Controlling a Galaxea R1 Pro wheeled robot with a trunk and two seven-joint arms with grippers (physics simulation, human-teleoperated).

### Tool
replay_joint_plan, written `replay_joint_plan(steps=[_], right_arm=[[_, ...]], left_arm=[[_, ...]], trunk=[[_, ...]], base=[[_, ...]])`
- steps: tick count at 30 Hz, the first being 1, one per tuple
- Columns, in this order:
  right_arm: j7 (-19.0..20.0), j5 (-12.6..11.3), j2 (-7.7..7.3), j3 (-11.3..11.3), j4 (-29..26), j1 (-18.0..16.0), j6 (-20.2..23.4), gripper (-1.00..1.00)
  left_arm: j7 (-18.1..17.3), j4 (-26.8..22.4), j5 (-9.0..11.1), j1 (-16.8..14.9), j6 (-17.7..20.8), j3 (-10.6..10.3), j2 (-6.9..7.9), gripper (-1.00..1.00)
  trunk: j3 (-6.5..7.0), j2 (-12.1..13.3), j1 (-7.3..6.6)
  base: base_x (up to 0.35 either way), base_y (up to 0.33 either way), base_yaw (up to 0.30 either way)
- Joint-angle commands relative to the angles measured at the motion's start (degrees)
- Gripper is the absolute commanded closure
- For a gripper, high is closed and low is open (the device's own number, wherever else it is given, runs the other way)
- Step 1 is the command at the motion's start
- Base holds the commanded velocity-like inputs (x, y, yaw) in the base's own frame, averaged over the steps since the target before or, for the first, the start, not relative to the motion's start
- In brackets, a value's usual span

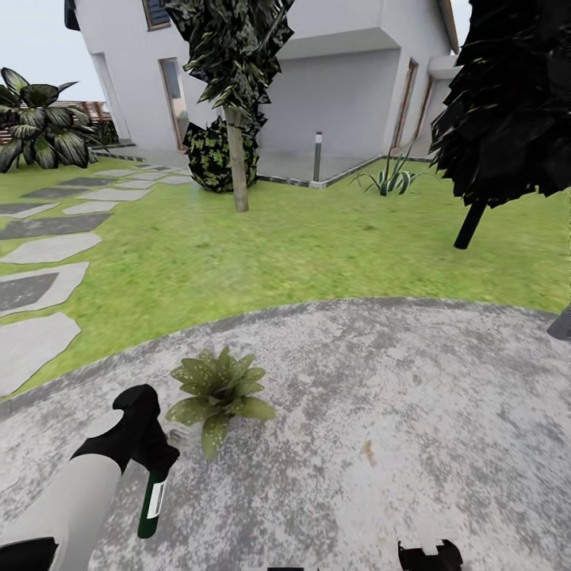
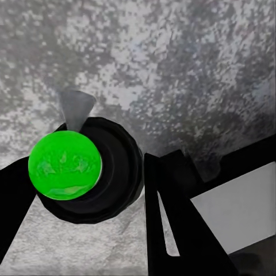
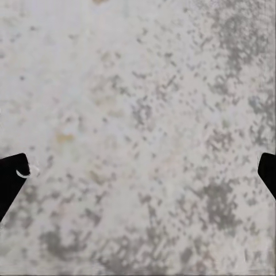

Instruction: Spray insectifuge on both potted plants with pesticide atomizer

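The pesticide atomizer (image 1: 152, 503), a slim dark-green bottle with a white label, hangs downward over the grey paving with my left gripper (image 1: 149, 454) shut on its upper end. In the left wrist view the atomizer (image 2: 65, 164) appears end-on as a bright green disc in a round black body, held between my left gripper's (image 2: 86, 175) black fingers (image 2: 172, 218). A potted plant (image 1: 219, 388), a low rosette of pointed green leaves, sits on the paving just beyond and to the right of the bottle. My right gripper (image 1: 429, 555) is at the bottom edge; the right gripper (image 3: 138, 172) is open above bare paving.
The round paved area (image 1: 381, 412) borders the lawn (image 1: 317, 246). Stepping stones (image 1: 40, 277) run along the left. A tree trunk (image 1: 238, 170), a grey bollard lamp (image 1: 318, 155), a striped agave (image 1: 388, 178) and a dark tree (image 1: 472, 222) stand farther off, before the white house.
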Motion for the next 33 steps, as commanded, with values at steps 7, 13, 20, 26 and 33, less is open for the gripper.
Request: replay_joint_plan(steps=[7, 13, 20, 26, 33], right_arm=[[-0.09, 0.59, -0.02, -0.50, 0.09, -0.04, -0.26, -1.00], [-0.12, 0.54, 0.27, -0.55, -0.06, -0.04, -0.26, -1.00], [-0.12, 0.54, 0.27, -0.55, -0.06, -0.04, -0.26, -1.00], [-0.12, 0.54, 0.27, -0.55, -0.06, -0.04, -0.26, -1.00], [-0.12, 0.54, 0.36, -0.55, -0.17, -0.04, -0.26, -1.00]], left_arm=[[-0.56, -0.07, -0.55, -0.01, 0.58, 0.13, -0.16, 1.00], [-0.56, -0.15, -0.55, -0.01, 0.58, 0.12, -1.11, 1.00], [-0.56, -0.16, -0.55, -0.01, 0.58, 0.04, -1.70, 1.00], [-0.56, -0.16, -0.55, -0.01, 0.58, 0.04, -1.98, 1.00], [-0.56, -0.16, -0.55, -0.11, 0.62, 0.12, -2.07, 1.00]], trunk=[[-0.04, -0.02, -0.05], [-0.04, -0.02, -0.05], [-0.04, -0.02, -0.05], [-0.04, -0.02, -0.05], [-0.04, -0.02, -0.05]], base=[[-0.227, 0.000, 0.000], [-0.005, -0.096, 0.000], [0.000, -0.262, 0.000], [0.000, -0.270, 0.109], [0.030, -0.268, 0.123]])
